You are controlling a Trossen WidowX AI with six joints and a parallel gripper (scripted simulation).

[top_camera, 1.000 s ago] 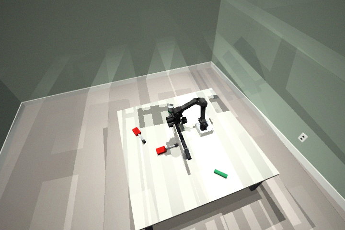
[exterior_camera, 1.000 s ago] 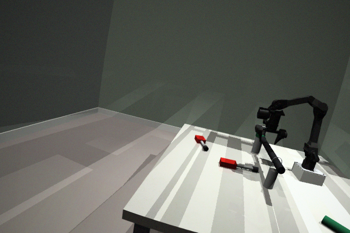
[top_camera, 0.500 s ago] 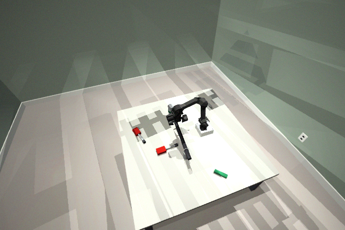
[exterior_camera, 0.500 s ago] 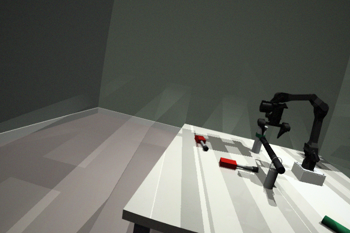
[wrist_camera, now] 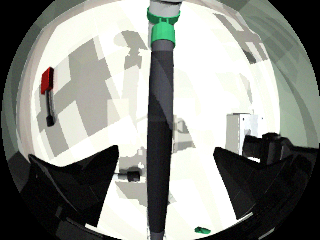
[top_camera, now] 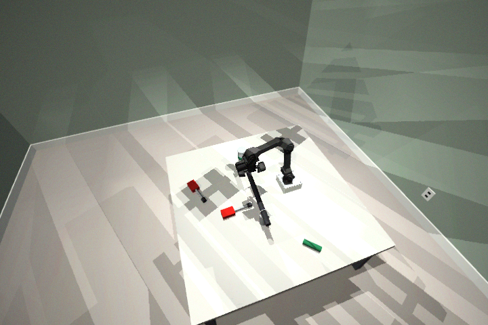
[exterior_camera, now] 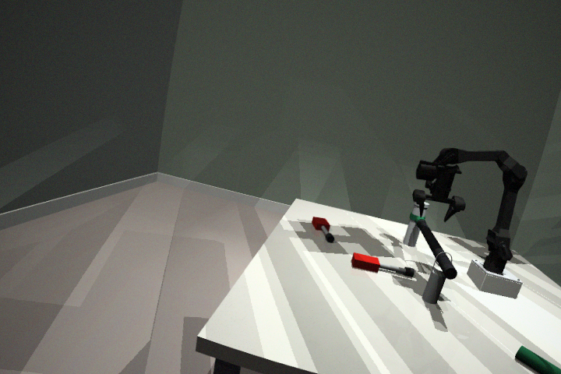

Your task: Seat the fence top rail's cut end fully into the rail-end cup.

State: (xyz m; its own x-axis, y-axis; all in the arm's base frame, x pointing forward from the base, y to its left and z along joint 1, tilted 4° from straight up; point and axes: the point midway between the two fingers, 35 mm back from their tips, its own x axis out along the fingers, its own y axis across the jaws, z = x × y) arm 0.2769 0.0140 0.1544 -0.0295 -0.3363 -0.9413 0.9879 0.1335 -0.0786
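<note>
Rail point(top_camera: 257, 193) point(exterior_camera: 435, 246) point(wrist_camera: 161, 125) end hidden inside green cup point(wrist_camera: 163, 33); seating depth unclear; hand point(top_camera: 251, 170) point(exterior_camera: 435, 219) point(wrist_camera: 168, 152) wide open, holding nothing.

No text, label, brand, number or sign can be read in any of the three views.
</note>
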